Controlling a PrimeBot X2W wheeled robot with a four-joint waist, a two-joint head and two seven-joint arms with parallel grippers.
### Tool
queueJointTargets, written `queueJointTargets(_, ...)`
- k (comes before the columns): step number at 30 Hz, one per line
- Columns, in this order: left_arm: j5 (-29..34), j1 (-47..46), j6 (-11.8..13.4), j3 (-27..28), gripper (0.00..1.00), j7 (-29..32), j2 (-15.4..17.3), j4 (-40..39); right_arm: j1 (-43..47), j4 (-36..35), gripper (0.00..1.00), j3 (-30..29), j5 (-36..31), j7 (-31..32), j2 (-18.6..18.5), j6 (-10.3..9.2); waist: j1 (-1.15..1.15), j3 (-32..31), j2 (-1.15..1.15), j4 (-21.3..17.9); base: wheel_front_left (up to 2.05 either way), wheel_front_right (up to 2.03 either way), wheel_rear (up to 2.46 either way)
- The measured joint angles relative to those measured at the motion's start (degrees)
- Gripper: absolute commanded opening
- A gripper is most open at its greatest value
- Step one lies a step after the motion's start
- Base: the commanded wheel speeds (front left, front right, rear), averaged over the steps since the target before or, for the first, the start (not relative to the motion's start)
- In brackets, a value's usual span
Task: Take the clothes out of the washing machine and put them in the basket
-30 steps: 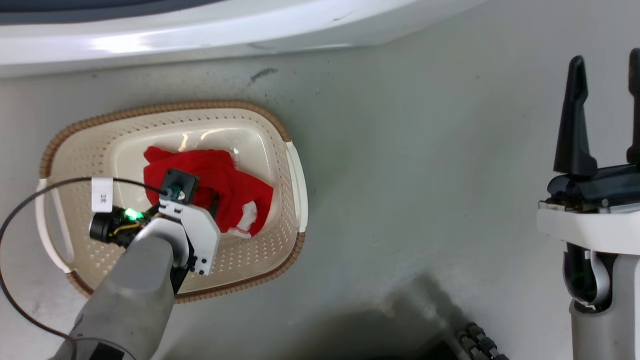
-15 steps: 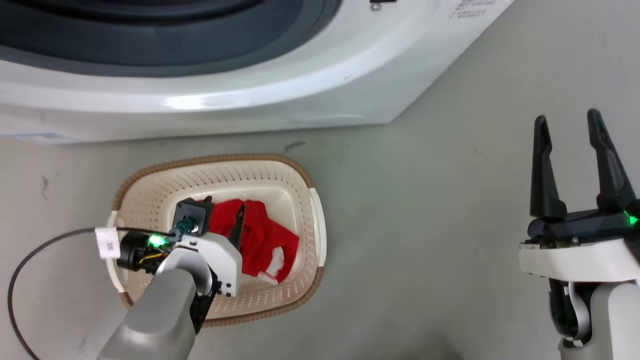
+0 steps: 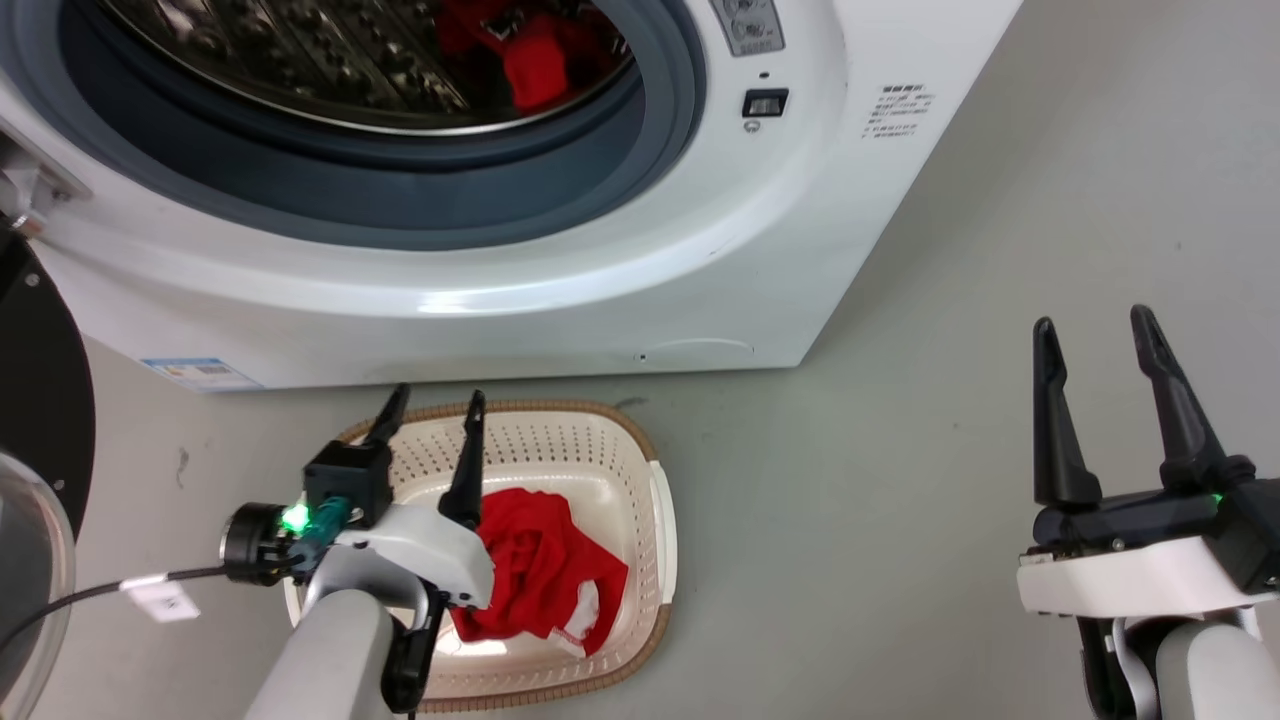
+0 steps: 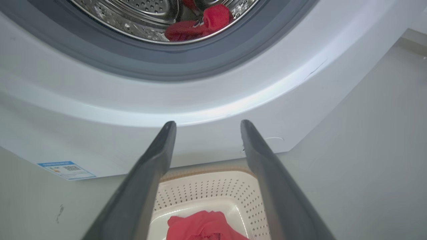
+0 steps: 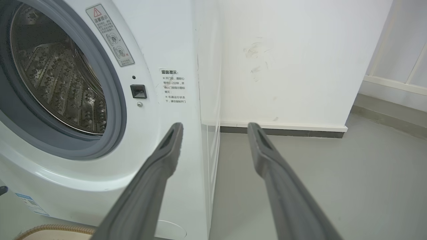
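A red garment with a white patch [image 3: 535, 575] lies in the cream basket [image 3: 600, 440], which stands on the floor in front of the white washing machine [image 3: 600, 260]. Another red garment [image 3: 535, 60] lies inside the steel drum, seen through the open porthole; it also appears as red fabric [image 4: 200, 26] in the left wrist view. My left gripper [image 3: 432, 410] hangs open and empty above the basket's left half, above the garment [image 4: 203, 226]. My right gripper [image 3: 1095, 335] is open and empty over the bare floor to the right, and its fingers [image 5: 163, 160] point past the machine's front corner.
The black-rimmed glass door [image 3: 35, 480] stands open at the far left. A black cable [image 3: 90, 595] with a white tag trails from my left wrist. Grey floor [image 3: 880, 500] stretches to the right of the basket, up to a white wall [image 5: 293, 66] beyond the machine.
The head camera has tilted up, bringing the drum into view. My left gripper has risen out of the basket with nothing in it, leaving the red garment inside.
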Motion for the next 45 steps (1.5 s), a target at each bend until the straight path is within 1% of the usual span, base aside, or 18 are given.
queueJointTargets(5,2.3,3.0,-0.4,5.8,1.0,0.0,-1.3,-7.3,1.4,0.3,1.0,0.4,0.0,0.0,0.0,0.0,0.0,-3.0,0.0,-0.1,0.0,0.0,0.0)
queueJointTargets(9,3.8,3.4,-1.2,9.5,1.0,0.0,-2.4,-10.5,2.0,0.5,1.0,0.6,0.0,0.0,0.0,0.0,0.0,-4.5,0.0,-0.6,0.0,0.0,0.0)
queueJointTargets(13,5.5,2.1,-2.1,11.6,1.0,0.0,-3.0,-10.3,2.0,0.5,1.0,0.9,0.2,0.0,0.0,0.0,0.0,-4.8,0.0,-1.4,0.0,0.0,0.0)
queueJointTargets(17,6.5,-2.9,-3.4,13.1,1.0,0.0,-3.3,-8.8,1.8,0.3,1.0,1.1,0.5,0.0,0.0,0.0,0.0,-4.2,0.0,-2.2,0.0,0.0,0.0)
queueJointTargets(21,8.1,-9.3,-4.5,13.1,1.0,0.0,-2.7,-4.1,0.7,-0.2,1.0,1.5,0.6,0.0,0.0,0.0,0.01,-2.6,0.0,-3.0,0.0,0.0,0.0)
queueJointTargets(28,10.9,-24.4,-5.8,11.3,1.0,0.1,1.0,7.6,-2.7,-1.1,1.0,2.6,1.9,0.0,0.0,0.0,0.02,2.1,0.0,-5.3,0.0,0.0,0.0)
queueJointTargets(31,11.7,-31.8,-6.3,10.5,1.0,1.1,2.2,12.8,-3.9,-1.5,1.0,2.5,2.7,0.0,0.0,0.0,0.02,4.7,0.0,-6.4,0.0,0.0,0.0)
queueJointTargets(36,12.6,-42.6,-7.1,9.1,1.0,4.8,4.4,20.7,-5.9,-2.0,1.0,2.7,4.4,0.0,0.0,0.0,0.02,9.3,0.0,-8.5,0.0,0.0,0.0)
queueJointTargets(45,14.0,-59.1,-8.4,4.5,1.0,15.7,7.1,31.3,-8.5,-3.0,1.0,2.5,6.8,0.0,0.0,0.0,0.02,16.9,0.0,-12.0,0.0,0.0,0.0)
